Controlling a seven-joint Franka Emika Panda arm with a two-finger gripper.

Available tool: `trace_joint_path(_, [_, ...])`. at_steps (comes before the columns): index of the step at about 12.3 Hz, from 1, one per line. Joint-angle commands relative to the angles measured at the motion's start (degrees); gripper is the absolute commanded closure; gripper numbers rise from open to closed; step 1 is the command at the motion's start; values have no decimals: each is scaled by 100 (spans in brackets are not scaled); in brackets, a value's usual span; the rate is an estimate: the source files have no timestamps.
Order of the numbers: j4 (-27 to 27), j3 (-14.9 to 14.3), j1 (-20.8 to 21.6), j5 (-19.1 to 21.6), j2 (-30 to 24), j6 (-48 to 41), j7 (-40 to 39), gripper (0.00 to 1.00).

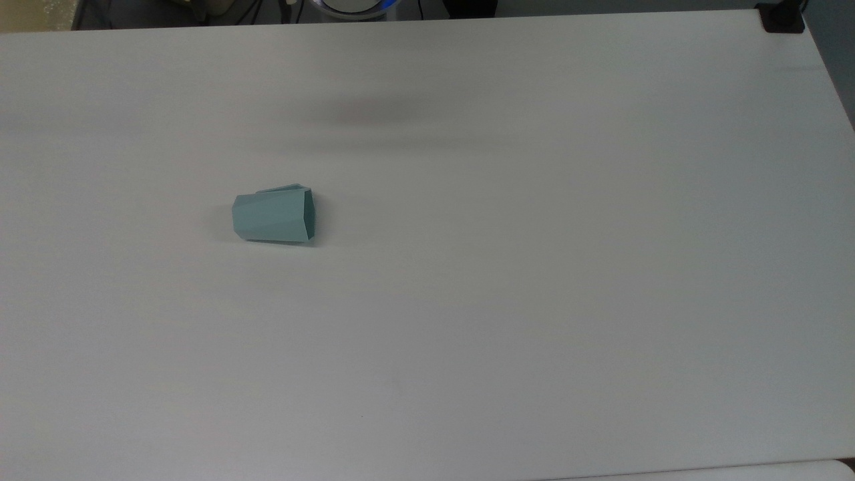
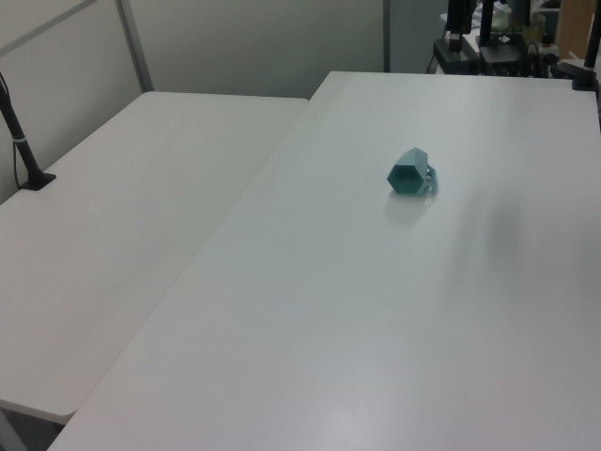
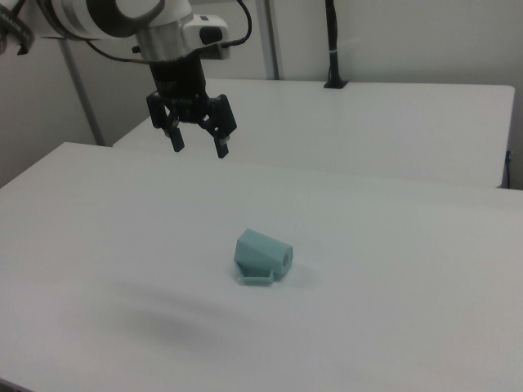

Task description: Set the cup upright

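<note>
So the cup is lying on its side on a big white table, open end facing the top view's right, a bit toward the top view's left of center. In the right view its handle sits against the tabletop. The gripper hangs in the air well above and away from it, fingers spread, holding nothing. A second white table butts up alongside, with pale wall panels behind.

Likely lab: plain white tables, clamped cable posts.
</note>
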Motion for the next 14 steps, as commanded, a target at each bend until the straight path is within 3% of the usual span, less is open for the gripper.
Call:
trace_joint_path(1, [-7, -53, -91, 130, -188, -130, -14, 0])
trace_joint_path(9, [-34, -54, -83, 130, -233, -166, 28, 0])
trace_joint_path(11, [-34, -1, 49, -10, -137, -79, 142, 0])
trace_joint_path(14, [-52, 25, 523, -581, 56, 298, 869, 0])
